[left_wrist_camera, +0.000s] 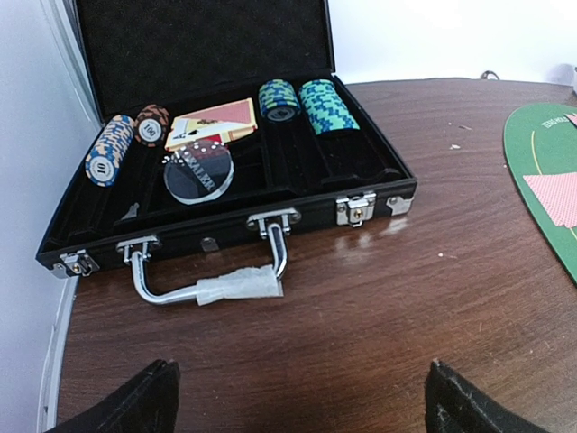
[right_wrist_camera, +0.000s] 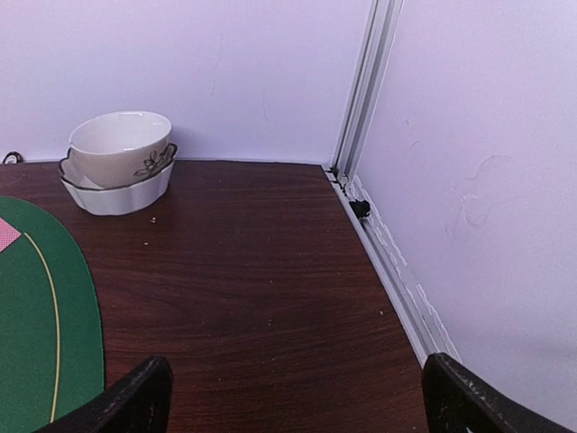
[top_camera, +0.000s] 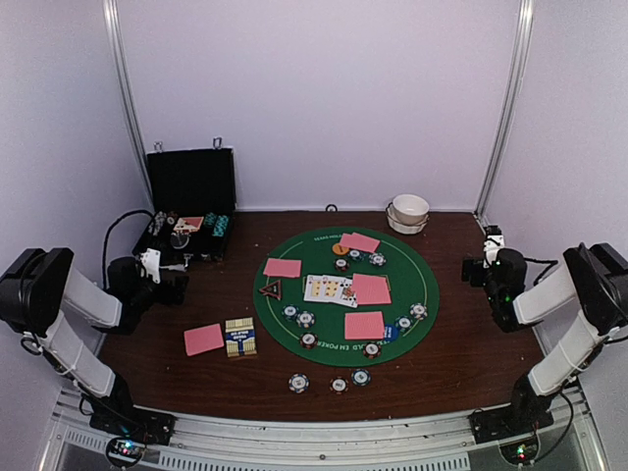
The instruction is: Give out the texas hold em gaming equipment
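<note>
Hold'em set, partly laid out; both grippers released and empty.
Far left: left gripper, fingers spread wide, faces the open black case with stacked poker chips. Near left: pink-backed card just beside the card box. Centre: green mat bearing four more pink-backed cards, chips and a red triangular marker; three chips on wood near of it. Far right: white bowl. Right gripper, fingers spread wide.

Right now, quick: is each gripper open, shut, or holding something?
Left gripper: open, holding nothing.
Right gripper: open, holding nothing.
</note>
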You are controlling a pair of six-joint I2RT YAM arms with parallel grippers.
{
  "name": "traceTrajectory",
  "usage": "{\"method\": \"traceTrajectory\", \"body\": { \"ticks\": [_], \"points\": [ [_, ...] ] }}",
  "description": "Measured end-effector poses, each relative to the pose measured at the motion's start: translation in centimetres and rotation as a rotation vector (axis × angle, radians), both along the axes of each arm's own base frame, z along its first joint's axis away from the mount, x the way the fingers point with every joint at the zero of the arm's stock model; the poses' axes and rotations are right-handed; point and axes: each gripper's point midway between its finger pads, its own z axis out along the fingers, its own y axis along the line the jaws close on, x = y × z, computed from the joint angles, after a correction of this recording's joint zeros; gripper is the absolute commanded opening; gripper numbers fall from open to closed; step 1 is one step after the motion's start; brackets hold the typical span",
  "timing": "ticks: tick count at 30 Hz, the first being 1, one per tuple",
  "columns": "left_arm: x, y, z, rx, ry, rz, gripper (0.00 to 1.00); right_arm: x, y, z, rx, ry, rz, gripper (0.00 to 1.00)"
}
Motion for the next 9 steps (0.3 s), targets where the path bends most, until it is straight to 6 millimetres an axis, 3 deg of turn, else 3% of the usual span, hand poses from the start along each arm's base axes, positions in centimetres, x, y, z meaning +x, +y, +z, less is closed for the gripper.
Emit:
{"method": "traceTrajectory", "body": {
  "ticks": [9],
  "points": [
    [0.01, 0.02, 0.01, 0.000, 0.000, 0.001, 0.98, 0.39, 0.28, -0.15, 0.013, 0.014, 0.032, 0.99]
  ]
}}
